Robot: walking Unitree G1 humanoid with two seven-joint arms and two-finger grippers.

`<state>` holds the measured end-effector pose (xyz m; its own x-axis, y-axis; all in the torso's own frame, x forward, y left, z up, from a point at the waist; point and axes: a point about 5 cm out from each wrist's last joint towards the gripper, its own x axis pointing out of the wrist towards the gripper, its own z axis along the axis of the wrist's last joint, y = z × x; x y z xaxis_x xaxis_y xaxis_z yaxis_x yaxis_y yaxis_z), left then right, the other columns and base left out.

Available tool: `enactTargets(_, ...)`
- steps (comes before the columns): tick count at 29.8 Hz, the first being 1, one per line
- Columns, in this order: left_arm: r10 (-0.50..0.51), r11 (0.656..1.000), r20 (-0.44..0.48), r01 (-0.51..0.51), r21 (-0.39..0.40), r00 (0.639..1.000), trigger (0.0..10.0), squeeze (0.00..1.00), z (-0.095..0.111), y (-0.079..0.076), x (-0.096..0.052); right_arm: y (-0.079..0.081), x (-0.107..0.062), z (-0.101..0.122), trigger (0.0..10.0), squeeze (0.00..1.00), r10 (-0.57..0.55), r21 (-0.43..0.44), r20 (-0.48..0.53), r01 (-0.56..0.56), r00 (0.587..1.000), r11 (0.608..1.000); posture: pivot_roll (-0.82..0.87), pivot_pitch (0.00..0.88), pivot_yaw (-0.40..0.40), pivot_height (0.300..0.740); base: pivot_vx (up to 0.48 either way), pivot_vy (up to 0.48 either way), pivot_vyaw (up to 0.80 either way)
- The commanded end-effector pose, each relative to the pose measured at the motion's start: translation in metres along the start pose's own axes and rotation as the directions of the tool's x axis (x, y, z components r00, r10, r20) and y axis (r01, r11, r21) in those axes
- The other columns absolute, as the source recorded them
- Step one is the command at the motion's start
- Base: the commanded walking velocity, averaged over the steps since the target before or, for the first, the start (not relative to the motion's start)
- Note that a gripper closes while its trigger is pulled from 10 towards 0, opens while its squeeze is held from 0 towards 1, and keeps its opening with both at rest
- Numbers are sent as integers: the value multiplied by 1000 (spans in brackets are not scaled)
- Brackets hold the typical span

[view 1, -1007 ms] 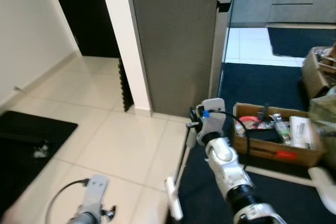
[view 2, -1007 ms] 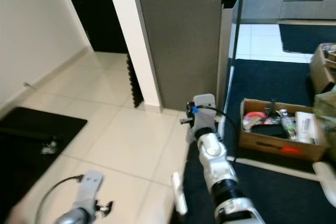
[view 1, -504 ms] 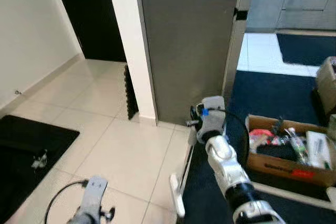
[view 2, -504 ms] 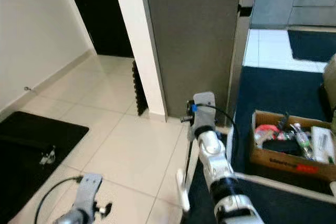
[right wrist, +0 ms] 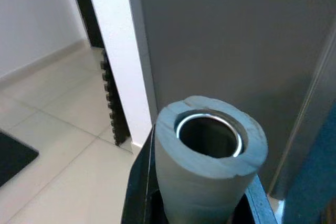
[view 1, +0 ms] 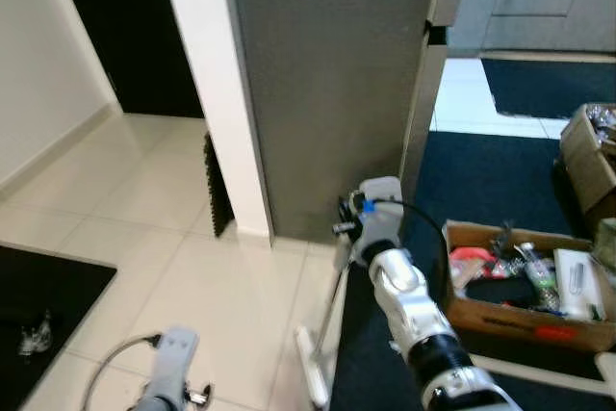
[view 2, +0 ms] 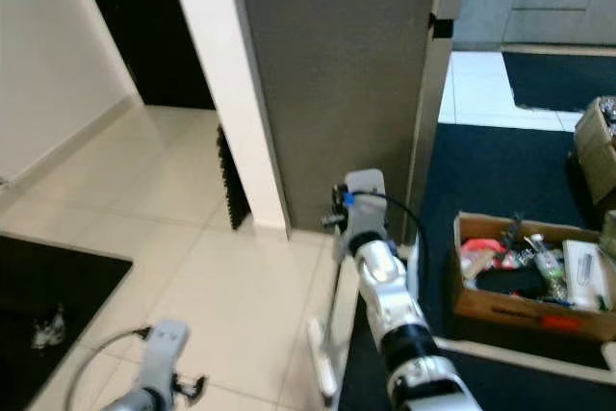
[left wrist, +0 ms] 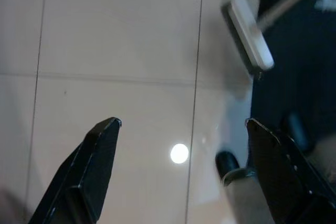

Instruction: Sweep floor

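Note:
My right gripper (view 1: 352,230) is shut on the grey tubular handle (right wrist: 207,153) of a floor sweeper, close to its top end. The thin pole (view 1: 333,307) slants down to a white sweeper head (view 1: 310,382) that rests on the pale tiles at the edge of the dark carpet. In the left wrist view the same head (left wrist: 251,36) lies ahead of my left gripper (left wrist: 184,125), which hangs open over bare tile with nothing between its fingers. The left wrist (view 1: 169,372) sits low at the front left.
A tall grey cabinet (view 1: 327,84) and a white pillar (view 1: 217,93) stand straight ahead. A cardboard box (view 1: 525,286) of clutter sits on the dark blue carpet (view 1: 481,180) to the right. A black mat (view 1: 43,291) lies at the left. Open tile runs ahead left.
The whole picture has shifted sideways, so the camera has turned. My right gripper keeps its hold on the handle and the sweeper head stays at the carpet edge.

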<state>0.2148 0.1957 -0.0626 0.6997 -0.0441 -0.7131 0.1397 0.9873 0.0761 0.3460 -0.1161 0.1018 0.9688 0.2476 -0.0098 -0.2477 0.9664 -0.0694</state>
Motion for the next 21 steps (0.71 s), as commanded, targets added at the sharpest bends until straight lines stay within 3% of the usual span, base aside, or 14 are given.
enactTargets(1, 25, 1000, -41, -25, -3, 999, 10000, 0, -13, 8, -5, 22, 6, 9, 10000, 0, 91, -32, 35, -89, 995, 995, -76, 0, 81, 740, 480, 0, 0)
enactTargets(10, 26, 1000, -50, -27, -11, 998, 10000, 0, -17, 7, -6, 46, 6, 9, 10000, 0, 223, -40, 22, -222, 975, 974, -73, 0, 80, 740, 480, 0, 0)
enactTargets(21, 26, 1000, -59, -26, -13, 998, 10000, 0, -20, 6, -6, 57, 5, 7, 10000, 0, 277, -109, -2, -275, 961, 955, -69, 0, 77, 740, 480, 0, 0)
